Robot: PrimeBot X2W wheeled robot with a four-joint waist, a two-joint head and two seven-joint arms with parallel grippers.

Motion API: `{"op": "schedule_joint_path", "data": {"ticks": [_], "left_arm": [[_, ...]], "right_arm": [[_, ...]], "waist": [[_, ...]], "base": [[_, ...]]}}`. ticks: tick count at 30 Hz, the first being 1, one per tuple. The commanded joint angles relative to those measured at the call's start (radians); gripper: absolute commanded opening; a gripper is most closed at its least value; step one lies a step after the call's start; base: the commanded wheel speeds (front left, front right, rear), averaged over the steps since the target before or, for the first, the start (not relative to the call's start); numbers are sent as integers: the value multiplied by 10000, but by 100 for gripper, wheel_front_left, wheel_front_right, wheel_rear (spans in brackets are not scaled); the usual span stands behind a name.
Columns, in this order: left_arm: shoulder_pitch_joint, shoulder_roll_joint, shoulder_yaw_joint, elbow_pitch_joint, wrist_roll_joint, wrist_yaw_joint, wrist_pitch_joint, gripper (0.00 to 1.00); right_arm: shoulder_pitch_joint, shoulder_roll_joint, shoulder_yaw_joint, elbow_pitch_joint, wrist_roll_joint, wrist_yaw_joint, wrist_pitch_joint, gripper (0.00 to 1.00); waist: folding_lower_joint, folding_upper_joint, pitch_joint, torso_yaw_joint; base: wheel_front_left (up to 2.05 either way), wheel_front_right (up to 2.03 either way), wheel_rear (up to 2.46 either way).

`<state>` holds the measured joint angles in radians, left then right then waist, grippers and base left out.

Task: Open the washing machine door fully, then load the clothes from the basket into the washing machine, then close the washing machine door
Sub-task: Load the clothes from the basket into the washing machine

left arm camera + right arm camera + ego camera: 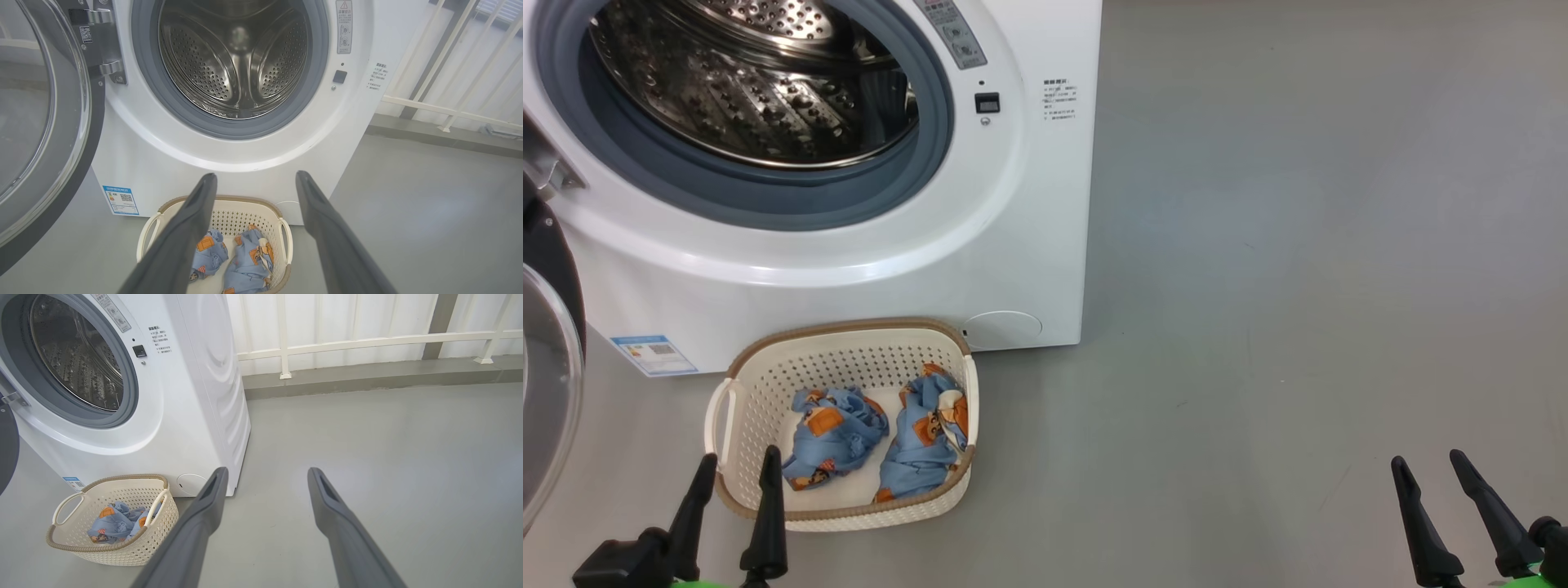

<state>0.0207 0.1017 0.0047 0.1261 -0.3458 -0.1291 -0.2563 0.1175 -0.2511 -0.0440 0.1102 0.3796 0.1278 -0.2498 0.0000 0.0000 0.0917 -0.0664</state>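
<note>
- Left jaws spread wide, holding nothing, hovering by the near left corner of the basket point(849, 367).
- Right jaws equally wide and empty, over the floor point(1298, 286), well apart from the basket.
- Two crumpled blue clothes point(837, 437) lie side by side in the basket.
- Basket stands just before the washing machine point(1029, 245), whose door point(551, 384) is swung open at left.

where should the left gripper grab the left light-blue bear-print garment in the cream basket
Probably the raised fold at the middle of the left light-blue bear-print garment, from straight above: it lies bunched on the floor of the cream perforated plastic basket, whose walls block a sideways approach. The open left gripper is nearest.
</note>
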Motion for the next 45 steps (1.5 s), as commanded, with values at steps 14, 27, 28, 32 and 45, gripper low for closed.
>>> {"op": "schedule_joint_path", "data": {"ticks": [14,27,28,32,45], "left_arm": [[-382,333,124,-197,-406,-15,-55,100],[-661,358,78,-150,-474,-15,-55,100],[-681,358,78,-138,-489,-15,-55,100],[-787,382,55,-48,-554,-15,-55,100],[-1159,221,107,203,-94,-15,-55,100]], "right_arm": [[-316,-157,242,-264,-63,29,-120,100],[-490,-131,227,-278,-41,29,-120,100],[-504,-130,232,-278,-38,29,-120,100],[-561,-121,251,-279,-23,29,-120,100],[-758,-41,229,-323,18,29,-120,100]], "waist": [[0,0,114,42],[0,0,430,15],[0,0,451,10],[0,0,549,-7],[0,0,947,-63]], "base": [[29,-68,39],[59,-122,62],[64,-136,71],[67,-136,70],[39,-61,22]]}}
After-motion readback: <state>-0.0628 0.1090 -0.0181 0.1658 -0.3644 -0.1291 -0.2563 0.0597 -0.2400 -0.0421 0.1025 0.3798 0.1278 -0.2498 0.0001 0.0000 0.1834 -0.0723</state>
